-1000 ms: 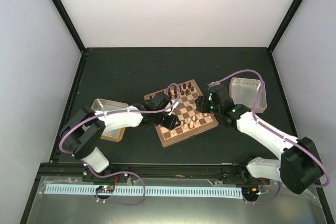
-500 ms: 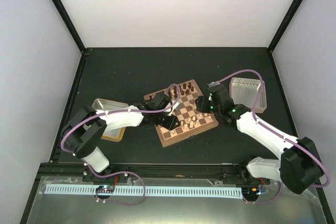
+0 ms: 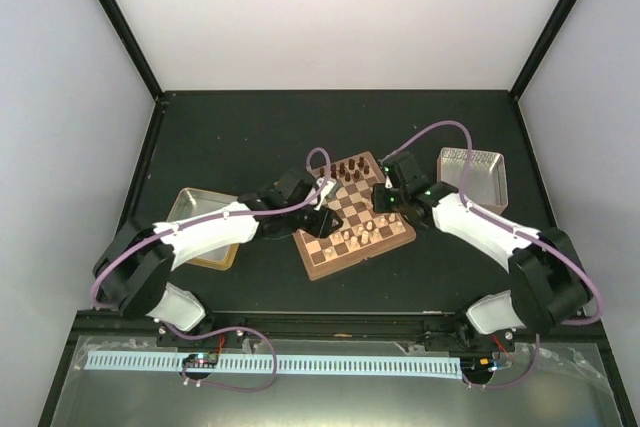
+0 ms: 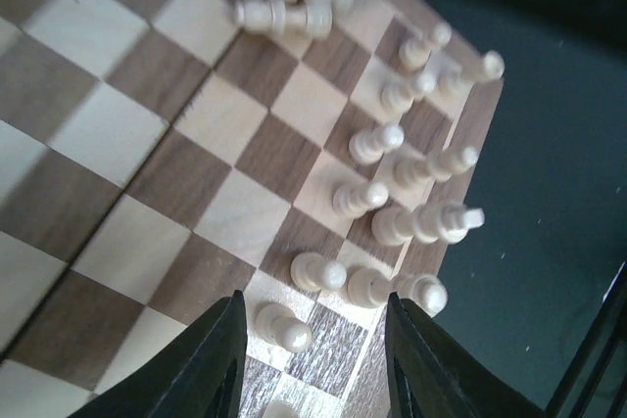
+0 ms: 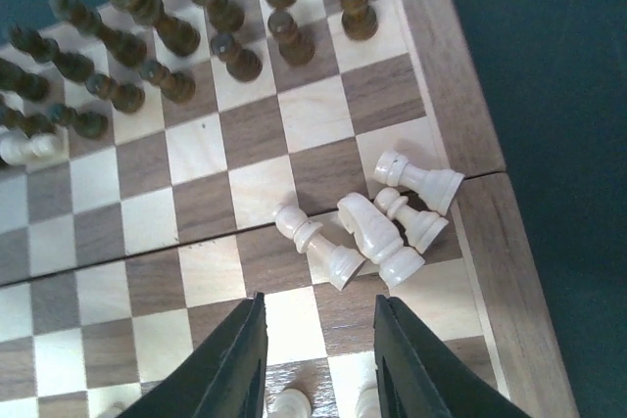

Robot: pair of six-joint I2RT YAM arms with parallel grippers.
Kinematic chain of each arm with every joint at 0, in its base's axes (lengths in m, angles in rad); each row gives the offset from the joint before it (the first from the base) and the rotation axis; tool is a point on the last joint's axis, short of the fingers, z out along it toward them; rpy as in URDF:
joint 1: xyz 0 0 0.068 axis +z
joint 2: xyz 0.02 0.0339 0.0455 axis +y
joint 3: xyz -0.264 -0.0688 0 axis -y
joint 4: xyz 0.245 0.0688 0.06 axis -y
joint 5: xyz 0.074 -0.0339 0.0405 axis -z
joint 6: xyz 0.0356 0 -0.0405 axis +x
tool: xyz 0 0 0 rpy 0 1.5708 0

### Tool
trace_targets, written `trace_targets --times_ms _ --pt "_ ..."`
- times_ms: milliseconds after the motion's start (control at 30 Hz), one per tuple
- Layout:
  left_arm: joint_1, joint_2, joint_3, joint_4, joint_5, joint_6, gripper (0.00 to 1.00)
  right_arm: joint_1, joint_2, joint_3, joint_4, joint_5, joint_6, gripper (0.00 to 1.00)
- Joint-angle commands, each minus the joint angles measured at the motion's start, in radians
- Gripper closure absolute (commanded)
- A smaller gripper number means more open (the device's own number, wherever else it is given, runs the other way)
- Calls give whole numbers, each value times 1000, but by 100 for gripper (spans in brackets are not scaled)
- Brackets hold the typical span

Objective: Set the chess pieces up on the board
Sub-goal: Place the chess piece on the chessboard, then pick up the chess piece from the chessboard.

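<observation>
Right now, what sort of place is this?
Likely a robot test cell in a lab: plain white walls in black framing around a dark table, the left arm and right arm mounted at its near edge, a chessboard between metal trays.

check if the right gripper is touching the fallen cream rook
Apart. Right wrist view shows other fallen cream pieces between the right gripper and the fallen cream rook.

One board (image 3: 350,209). Two trays: a left tray (image 3: 195,205) and a right tray (image 3: 475,172), one on each side of the board. Four cream pieces (image 5: 377,232) lie heaped at the board's right edge, and a fifth (image 5: 29,147) lies alone near its left side. Roughly a dozen more (image 4: 377,141) stand along its near edge. Dark pieces (image 5: 167,31) stand in two rows at its far edge, too crowded to count.
</observation>
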Motion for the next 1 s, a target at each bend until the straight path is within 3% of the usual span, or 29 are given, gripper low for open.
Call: trace_targets --times_ms 0,67,333,967 --pt "14 -91 32 -15 -71 -27 60 -4 68 46 -36 -57 -60 70" --pt "21 -125 20 -12 -89 -39 59 -4 96 61 -37 -71 -67 74" --pt "53 -216 -23 -7 -99 -65 58 -4 176 93 -36 -69 -82 73" --pt "70 -217 -33 -5 -87 -65 58 -2 300 129 -7 -41 -121 67"
